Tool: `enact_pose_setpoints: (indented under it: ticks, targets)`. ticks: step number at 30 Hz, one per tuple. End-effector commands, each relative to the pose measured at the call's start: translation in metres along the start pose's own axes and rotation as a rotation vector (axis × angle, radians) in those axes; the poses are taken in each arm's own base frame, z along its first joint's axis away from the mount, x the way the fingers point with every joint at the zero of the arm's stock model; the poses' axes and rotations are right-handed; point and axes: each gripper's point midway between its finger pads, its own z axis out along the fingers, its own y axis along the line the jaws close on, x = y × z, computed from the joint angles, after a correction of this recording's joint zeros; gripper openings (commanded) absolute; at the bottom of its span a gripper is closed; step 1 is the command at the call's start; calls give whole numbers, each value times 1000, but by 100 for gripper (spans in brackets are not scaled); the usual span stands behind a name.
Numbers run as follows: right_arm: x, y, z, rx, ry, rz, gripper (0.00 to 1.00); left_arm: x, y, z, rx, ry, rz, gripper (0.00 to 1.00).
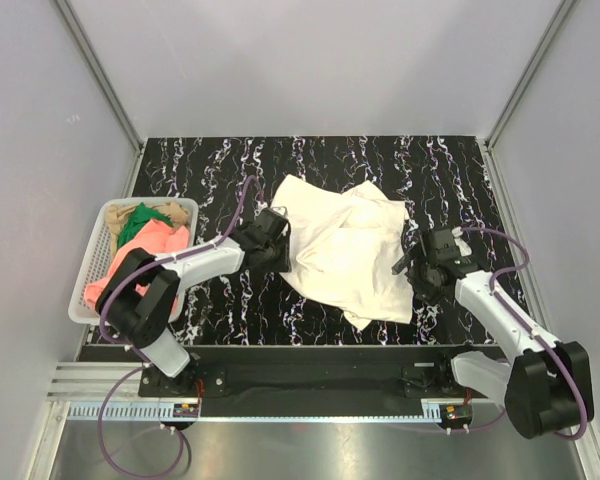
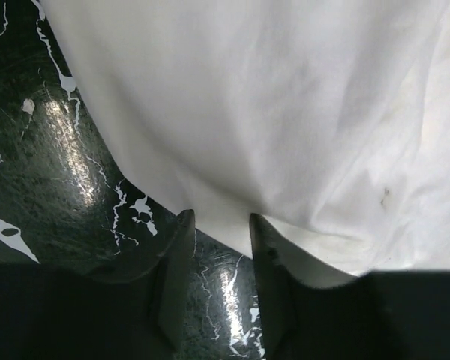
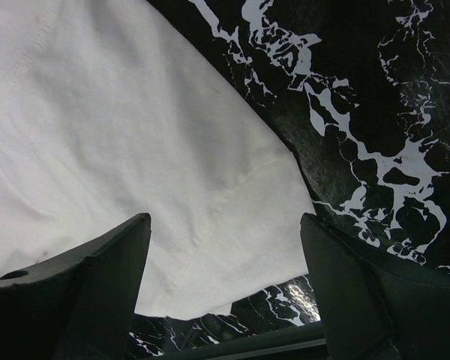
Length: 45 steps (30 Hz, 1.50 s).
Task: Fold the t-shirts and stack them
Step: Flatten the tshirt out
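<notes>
A large cream-white t-shirt (image 1: 345,250) lies crumpled on the black marbled table (image 1: 230,170). My left gripper (image 1: 283,243) is at its left edge. In the left wrist view the gripper (image 2: 219,225) is open with a narrow gap; the shirt's edge (image 2: 270,112) runs just at the fingertips (image 2: 183,232), with bare table between them. My right gripper (image 1: 410,266) is at the shirt's right edge. In the right wrist view it (image 3: 223,225) is wide open over a hemmed corner of the shirt (image 3: 135,150). Salmon-pink (image 1: 140,250), green (image 1: 135,222) and tan (image 1: 175,213) shirts lie in the basket.
The white mesh basket (image 1: 92,262) stands at the table's left edge, beside the left arm. Grey walls close in the back and both sides. A metal rail runs along the near edge by the arm bases.
</notes>
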Motion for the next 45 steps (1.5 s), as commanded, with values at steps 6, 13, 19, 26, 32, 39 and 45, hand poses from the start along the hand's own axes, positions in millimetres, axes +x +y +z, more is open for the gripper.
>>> enact_pose_setpoints:
  ticks: [6,13,19,26,32,39,45]
  targets:
    - [-57,62,-6,-118,-117,-127,89,-56,-28,-39,65,-177,12,0]
    - [-22,75,3,-234,60,-132,84,-75,-8,-62,-38,-234,13,0]
    - [-6,46,-9,-144,100,-52,83,-82,-18,-74,-1,-252,8,1]
    - [30,34,-12,-168,232,35,75,-57,-9,-50,-20,-163,-16,47]
    - [29,8,-9,-91,178,15,74,-36,-3,-24,-52,-109,-12,68]
    - [44,-12,-21,-49,203,103,70,-19,-8,-5,-63,-68,-11,66]
    - [54,-37,-9,18,180,159,68,-5,-4,11,-80,-41,-4,66]
